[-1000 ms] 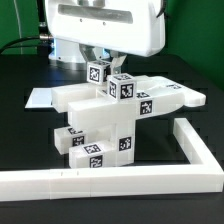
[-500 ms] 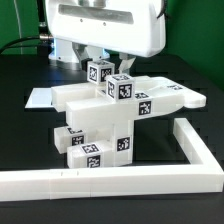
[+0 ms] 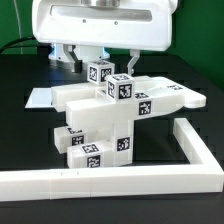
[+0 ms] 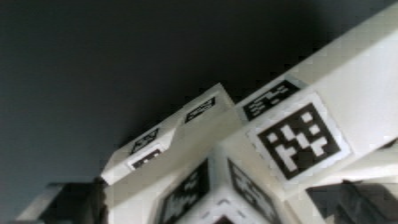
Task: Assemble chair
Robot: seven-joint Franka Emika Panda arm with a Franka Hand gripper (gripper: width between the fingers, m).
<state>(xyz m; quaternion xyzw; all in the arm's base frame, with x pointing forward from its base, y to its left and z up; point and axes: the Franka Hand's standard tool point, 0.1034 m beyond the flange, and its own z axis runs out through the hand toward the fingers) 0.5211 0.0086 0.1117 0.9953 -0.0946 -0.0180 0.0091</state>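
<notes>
The chair [image 3: 100, 115] stands in the middle of the black table as one chunky white stack of slabs and blocks with black-and-white tags. A small tagged cube [image 3: 98, 71] is its highest part, with a second tagged cube [image 3: 121, 87] just beside it. My gripper [image 3: 106, 56] hangs right above these cubes, open, its fingers [image 3: 132, 58] apart on either side and holding nothing. In the wrist view the tagged white parts of the chair [image 4: 294, 130] fill only the lower right of the picture, very close up, with a dark fingertip [image 4: 71, 205] at each side.
A long white L-shaped border rail [image 3: 110, 181] runs along the front and up the exterior view's right side. The marker board [image 3: 40, 98] lies flat at the exterior view's left. The robot's big white hand body [image 3: 100, 20] fills the space above the chair.
The jaws have spread open off the top cube, and the hand has stayed at the same height. The chair parts have stayed in place.
</notes>
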